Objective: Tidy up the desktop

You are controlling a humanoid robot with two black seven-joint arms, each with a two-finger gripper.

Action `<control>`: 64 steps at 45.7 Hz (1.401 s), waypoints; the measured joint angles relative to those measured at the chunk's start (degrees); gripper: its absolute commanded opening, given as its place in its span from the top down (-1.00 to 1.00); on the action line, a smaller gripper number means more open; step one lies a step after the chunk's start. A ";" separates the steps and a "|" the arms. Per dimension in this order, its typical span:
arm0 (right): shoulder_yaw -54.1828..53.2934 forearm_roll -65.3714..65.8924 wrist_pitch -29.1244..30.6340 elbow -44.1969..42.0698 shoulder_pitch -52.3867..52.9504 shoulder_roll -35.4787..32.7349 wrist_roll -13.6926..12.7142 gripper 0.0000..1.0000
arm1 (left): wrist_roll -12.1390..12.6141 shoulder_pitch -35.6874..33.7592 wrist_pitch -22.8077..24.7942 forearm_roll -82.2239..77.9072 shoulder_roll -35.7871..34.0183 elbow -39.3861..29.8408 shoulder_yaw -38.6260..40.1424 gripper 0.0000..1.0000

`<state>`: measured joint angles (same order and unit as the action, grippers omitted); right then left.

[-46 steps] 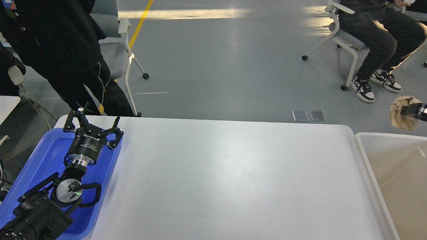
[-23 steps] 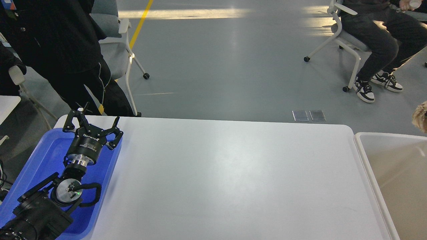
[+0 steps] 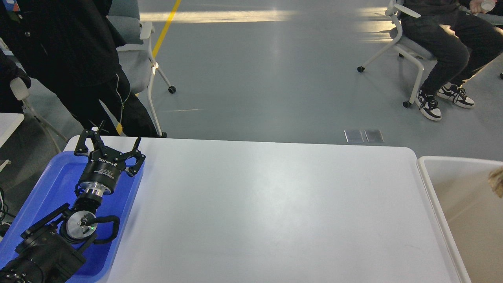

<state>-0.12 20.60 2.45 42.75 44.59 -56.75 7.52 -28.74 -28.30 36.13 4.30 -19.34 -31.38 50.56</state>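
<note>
The desktop (image 3: 275, 212) is a large plain white table top with rounded corners, and nothing lies on its bare surface. My left gripper (image 3: 111, 142) is open and empty, its fingers spread above the far right corner of the blue tray (image 3: 55, 184). My right gripper is out of view. A tan crumpled wad (image 3: 496, 181) shows only partly at the right edge, over the beige bin (image 3: 423, 167); what holds it is hidden.
The blue tray lies on the table's left end under my left arm. The white-rimmed beige bin stands against the table's right end. A person in black (image 3: 70, 59) stands behind the far left corner. Chairs and a seated person (image 3: 440, 43) are beyond the table.
The tan wad moved right and then down, from above the bin's far edge to over the bin at the frame's edge. My right gripper has left the view. The left arm has not moved.
</note>
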 measured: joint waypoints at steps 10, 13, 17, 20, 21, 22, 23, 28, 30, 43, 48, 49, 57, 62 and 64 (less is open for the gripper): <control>-0.39 -5.69 -0.36 -13.53 -6.11 9.20 0.22 1.00 | 0.00 0.01 0.03 0.01 0.00 0.00 -0.02 -1.00; -0.45 -6.42 -0.28 -16.91 -7.16 11.45 0.22 1.00 | 0.00 0.01 0.03 -0.01 0.00 0.00 -0.02 -1.00; -0.51 -7.32 -0.13 -22.79 -8.73 15.37 0.25 1.00 | 0.00 0.01 0.04 0.00 0.00 0.00 -0.02 -1.00; -0.55 -7.79 -0.10 -26.74 -9.71 18.13 0.22 1.00 | 0.00 0.02 0.04 0.00 0.00 0.00 -0.02 -1.00; -0.56 -7.90 -0.10 -27.69 -9.93 18.84 0.18 1.00 | 0.00 0.02 0.04 0.01 0.00 0.00 -0.01 -1.00; -0.57 -8.00 -0.10 -28.58 -10.12 19.50 0.14 1.00 | 0.00 0.01 0.04 0.00 0.00 0.00 -0.01 -1.00; -0.59 -8.16 -0.14 -29.83 -10.40 20.45 0.09 1.00 | 0.00 0.02 0.04 0.00 0.00 0.00 -0.01 -1.00; -0.67 -9.06 -0.24 -33.40 -11.45 23.34 -0.09 1.00 | 0.00 0.02 0.04 0.00 0.00 0.01 0.00 -1.00; -0.79 -9.67 -0.31 -34.64 -11.81 24.33 -0.17 1.00 | 0.00 0.01 0.05 0.00 0.00 0.01 0.01 -1.00; -1.28 -12.70 -0.56 -38.07 -13.01 27.49 -0.42 0.76 | 0.00 0.01 0.06 0.02 0.00 0.01 0.05 -1.00; -1.86 -13.24 -0.65 -38.58 -12.99 28.05 -0.44 -0.97 | 0.00 0.01 0.06 0.02 0.00 0.01 0.06 -1.00; -2.03 -13.32 -0.67 -38.66 -12.94 28.12 -0.45 -1.00 | 0.00 0.01 0.06 0.02 0.00 0.01 0.06 -1.00; -2.84 -13.66 -1.33 -39.80 -12.77 28.54 -0.45 -1.00 | 0.00 0.01 0.06 0.02 0.00 0.01 0.06 -1.00; -3.13 -13.77 -1.54 -40.29 -12.38 28.69 -0.45 -1.00 | 0.00 0.01 0.06 0.02 0.00 0.00 0.06 -1.00; -3.20 -13.80 -1.57 -40.44 -12.11 28.74 -0.45 -1.00 | 0.00 0.01 0.06 0.02 0.00 0.00 0.06 -1.00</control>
<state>-3.31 6.80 0.89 2.32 32.47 -28.01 7.07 -28.74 -28.28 36.20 4.32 -19.34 -31.38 50.62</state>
